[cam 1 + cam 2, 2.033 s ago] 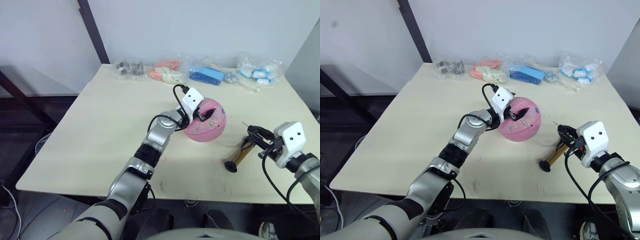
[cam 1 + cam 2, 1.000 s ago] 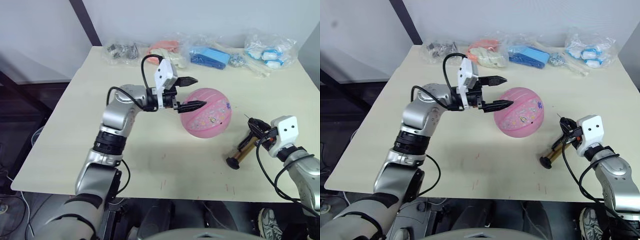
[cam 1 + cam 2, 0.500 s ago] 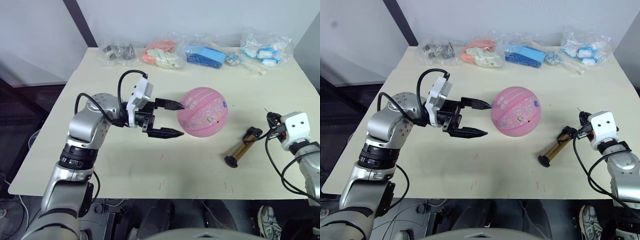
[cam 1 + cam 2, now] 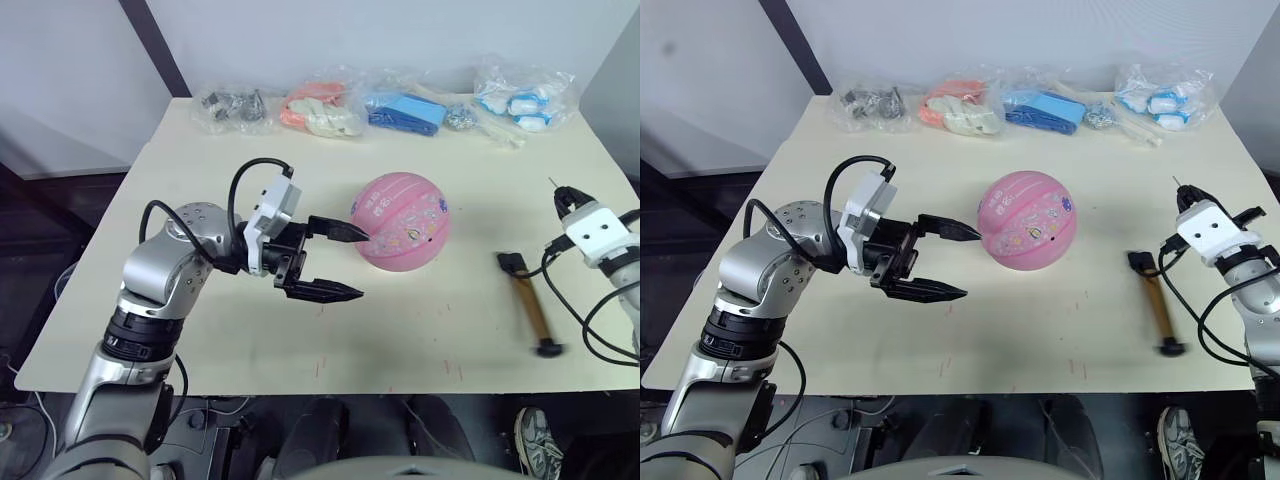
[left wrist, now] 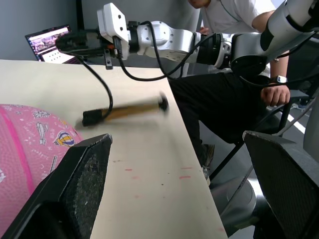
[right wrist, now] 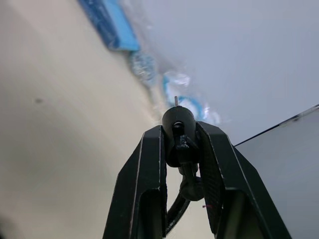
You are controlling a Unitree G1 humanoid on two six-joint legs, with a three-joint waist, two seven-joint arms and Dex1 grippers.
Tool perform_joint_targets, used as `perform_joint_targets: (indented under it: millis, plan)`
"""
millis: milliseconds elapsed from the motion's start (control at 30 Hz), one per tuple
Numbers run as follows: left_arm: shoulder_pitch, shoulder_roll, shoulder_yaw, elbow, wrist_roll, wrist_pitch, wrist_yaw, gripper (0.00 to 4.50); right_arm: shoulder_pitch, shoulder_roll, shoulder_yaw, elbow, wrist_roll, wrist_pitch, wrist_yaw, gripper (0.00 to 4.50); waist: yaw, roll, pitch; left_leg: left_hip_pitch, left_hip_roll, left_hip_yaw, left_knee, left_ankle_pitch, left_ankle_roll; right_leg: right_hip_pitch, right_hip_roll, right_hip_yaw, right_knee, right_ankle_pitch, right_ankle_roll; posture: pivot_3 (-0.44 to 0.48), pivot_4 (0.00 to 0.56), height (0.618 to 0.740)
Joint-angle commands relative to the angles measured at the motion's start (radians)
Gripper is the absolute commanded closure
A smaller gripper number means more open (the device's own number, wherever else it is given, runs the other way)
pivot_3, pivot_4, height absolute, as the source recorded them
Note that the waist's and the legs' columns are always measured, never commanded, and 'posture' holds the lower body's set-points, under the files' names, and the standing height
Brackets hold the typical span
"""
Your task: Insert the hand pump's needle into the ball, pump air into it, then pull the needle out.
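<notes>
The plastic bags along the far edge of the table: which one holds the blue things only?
The third bag from the robot's left, directly beyond the ball. Its contents are solid blue; the others hold dark metal parts, orange and cream items, and white-and-blue pieces.

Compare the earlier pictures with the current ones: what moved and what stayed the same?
The left gripper drew back from the ball, still open. The right gripper, still clamped on the needle fitting, pulled away to the right, dragging the hand pump round on the table. The ball stayed put.
</notes>
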Motion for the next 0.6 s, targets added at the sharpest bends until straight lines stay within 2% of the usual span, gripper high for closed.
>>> perform_joint_targets:
  millis: [33,133,267,600]
  plan:
    - [0.002,0.014,0.026,-0.033,-0.020,-0.002,0.001,0.00,-0.014,-0.007,-0.023,-0.007,0.024,-0.036,0.001,4.13,0.000,0.000,0.000,0.000,0.000,0.001,0.000,0.000,0.000,0.000,0.000,0.001,0.000,0.000,0.000,0.000,0.150,0.740]
    - [0.012,0.017,0.025,-0.037,-0.018,-0.006,0.000,0.00,0.035,0.034,0.011,-0.070,0.111,0.001,0.084,4.13,0.000,0.000,0.000,0.000,0.001,0.001,0.000,0.000,0.000,0.000,0.000,0.002,0.000,0.000,0.000,0.000,0.150,0.740]
    - [0.016,0.019,0.025,-0.039,-0.020,-0.007,-0.001,0.00,0.083,0.074,-0.004,-0.117,0.151,0.050,0.097,4.13,0.000,0.000,0.000,0.000,0.002,0.002,0.000,0.000,0.000,-0.001,0.001,0.002,0.000,0.000,0.000,0.000,0.150,0.740]
    - [0.018,0.027,0.022,-0.038,-0.025,-0.015,-0.018,0.00,0.176,0.129,-0.132,-0.182,0.170,0.226,-0.013,4.13,0.002,0.000,0.000,0.001,0.002,0.005,0.000,0.001,0.001,-0.001,0.002,0.005,0.001,0.003,-0.005,0.000,0.150,0.740]
